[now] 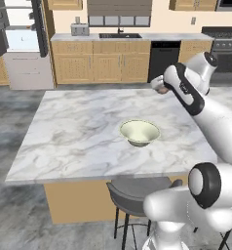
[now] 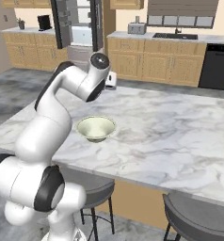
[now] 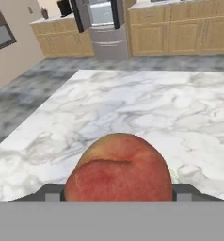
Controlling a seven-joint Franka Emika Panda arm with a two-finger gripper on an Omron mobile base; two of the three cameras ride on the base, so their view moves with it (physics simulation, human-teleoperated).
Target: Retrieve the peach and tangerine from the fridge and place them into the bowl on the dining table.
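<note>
Presently the dining table (image 1: 79, 132) carries the bowl (image 1: 140, 133) near its middle, nothing inside it. Above the marble, the gripper (image 3: 118, 194) is closed on the peach (image 3: 119, 169), held clear of the bowl.

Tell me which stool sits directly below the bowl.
The left stool, under the dining table edge beneath the bowl; the other stool stands farther right.

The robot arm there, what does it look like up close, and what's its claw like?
The arm is glossy white, built of thick rounded segments with dark grey bands and caps at the joints. No cables show. The claw ends in two small dark grey finger tips.
</note>
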